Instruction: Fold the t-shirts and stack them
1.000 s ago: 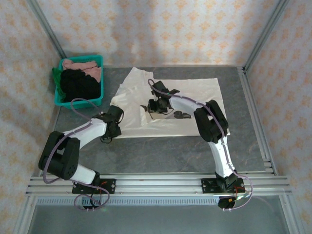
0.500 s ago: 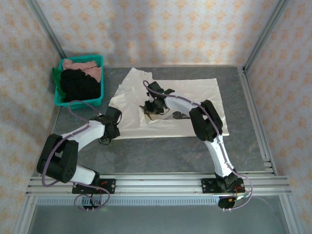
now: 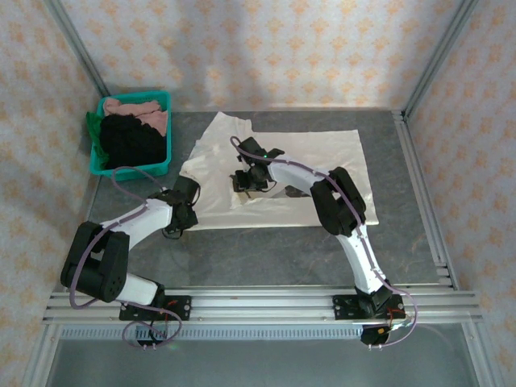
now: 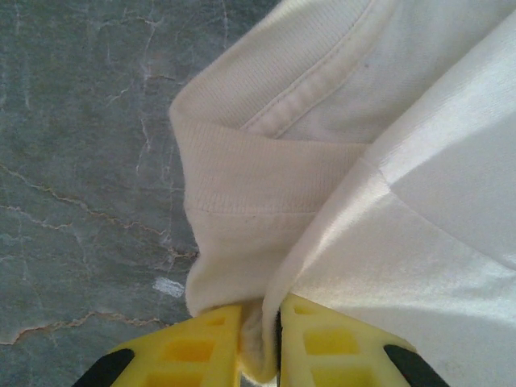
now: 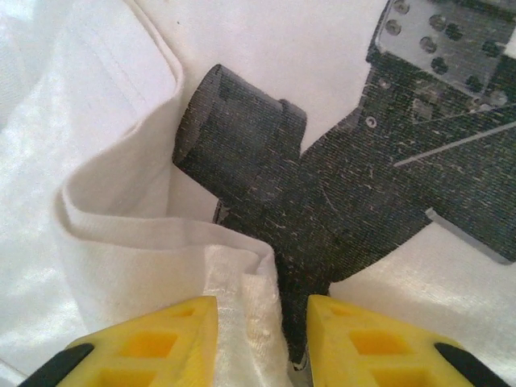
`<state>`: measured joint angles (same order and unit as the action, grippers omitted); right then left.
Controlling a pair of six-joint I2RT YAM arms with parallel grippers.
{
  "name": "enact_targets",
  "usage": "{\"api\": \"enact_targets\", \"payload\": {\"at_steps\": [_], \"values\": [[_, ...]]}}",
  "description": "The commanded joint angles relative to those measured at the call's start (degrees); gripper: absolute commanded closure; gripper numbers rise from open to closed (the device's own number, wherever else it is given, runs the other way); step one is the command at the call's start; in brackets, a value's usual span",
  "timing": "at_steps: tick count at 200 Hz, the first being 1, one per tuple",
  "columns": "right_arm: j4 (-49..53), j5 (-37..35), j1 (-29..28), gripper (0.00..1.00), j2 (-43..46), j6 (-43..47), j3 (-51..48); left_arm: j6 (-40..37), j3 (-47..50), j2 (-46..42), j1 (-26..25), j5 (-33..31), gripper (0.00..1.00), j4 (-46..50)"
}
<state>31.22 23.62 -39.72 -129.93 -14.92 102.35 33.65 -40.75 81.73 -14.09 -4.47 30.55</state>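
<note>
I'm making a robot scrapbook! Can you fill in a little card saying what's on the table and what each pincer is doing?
on the grey table: cream-white t-shirt, spread out
left pincer: shut on a folded edge of that shirt
right pincer: around a raised fold beside the black print; grip unclear
teal bin: far left corner
inside the bin: black t-shirt, pink t-shirt, green cloth

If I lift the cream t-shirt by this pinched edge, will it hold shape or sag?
Probably sags: the cream t-shirt bunches into soft folds at the left pincer. Likely light, though spread wide over the table, so it may drag.
</note>
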Motion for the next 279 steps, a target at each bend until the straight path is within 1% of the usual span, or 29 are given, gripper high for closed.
{"api": "enact_targets", "payload": {"at_steps": [1,25,42,58,80,110,142,148,156,164,167,179,184,192,197,204,223,245,257,260,266,279], "values": [[1.3,-1.1,-0.1,0.67,-1.0,1.3,2.1,1.0,0.3,0.3,0.7,-0.7,0.83,0.3],[2.9,-1.7,-0.1,0.77,-2.7,1.6,3.8,1.0,0.3,0.4,0.7,-0.9,0.83,0.4],[3.8,-3.9,-0.1,0.90,-3.0,1.4,4.7,1.0,0.3,0.5,0.8,-1.0,0.83,0.5],[4.3,-7.3,-0.1,0.99,-1.6,1.4,4.8,1.1,0.4,0.5,1.1,-0.9,0.83,0.7],[2.1,-12.7,-0.1,0.99,2.7,1.1,2.0,1.5,0.6,0.3,1.5,-0.8,0.84,1.0],[-4.1,-20.8,-0.1,0.99,8.0,-1.0,-5.6,2.0,0.7,0.4,1.7,-0.8,0.85,0.3],[-10.7,-20.0,0.6,1.00,8.1,-5.1,-11.9,2.1,0.5,0.9,1.8,-1.0,0.86,0.4],[-11.2,-19.4,0.7,0.99,7.7,-5.4,-12.2,2.1,0.5,0.8,1.8,-1.0,0.85,0.5],[-11.0,-19.0,0.8,0.97,7.2,-6.0,-12.0,2.2,0.5,0.8,1.7,-1.0,0.81,0.5],[-10.6,-18.5,0.8,0.91,6.8,-6.1,-11.8,2.2,0.3,0.7,1.8,-0.8,0.76,0.6],[-10.7,-18.1,0.8,0.89,6.7,-5.9,-11.7,2.2,0.2,0.7,1.8,-0.7,0.73,0.7],[-9.9,-17.3,0.8,0.86,6.9,-5.3,-11.1,2.2,-0.3,0.2,1.8,-0.5,0.61,1.4],[-9.2,-17.4,0.9,0.82,7.1,-5.2,-10.7,2.2,-0.7,-0.2,1.8,-0.7,0.56,1.8],[-8.2,-17.6,1.0,0.74,7.8,-5.0,-10.1,2.0,-1.3,-1.3,1.7,-0.9,0.45,2.5],[-7.6,-17.7,1.1,0.70,8.4,-5.0,-9.8,1.8,-1.6,-2.0,1.8,-1.1,0.42,3.0],[-6.8,-17.8,1.3,0.65,9.6,-4.7,-9.8,1.5,-2.3,-3.1,1.7,-1.7,0.41,3.6],[-4.6,-19.4,1.7,0.62,14.1,-4.0,-11.1,-0.1,-5.1,-5.3,1.7,-2.9,0.36,5.2],[-1.4,-24.8,3.6,0.59,20.4,-5.0,-16.3,-2.4,-10.1,-3.9,0.4,-3.1,0.35,5.7],[-1.2,-26.7,6.5,0.58,24.3,-6.5,-21.8,-2.7,-13.1,-1.0,-1.0,-3.0,0.33,5.2],[-1.4,-27.1,7.3,0.57,25.2,-6.9,-23.4,-4.1,-13.8,-0.1,-1.4,-2.7,0.33,4.9],[-1.8,-27.5,9.5,0.57,27.3,-7.9,-26.7,-4.5,-15.1,1.9,-1.9,-2.0,0.33,4.6],[-3.2,-25.7,14.8,0.57,30.9,-10.1,-33.5,-4.7,-16.2,5.8,-2.4,1.2,0.35,2.6]]}}
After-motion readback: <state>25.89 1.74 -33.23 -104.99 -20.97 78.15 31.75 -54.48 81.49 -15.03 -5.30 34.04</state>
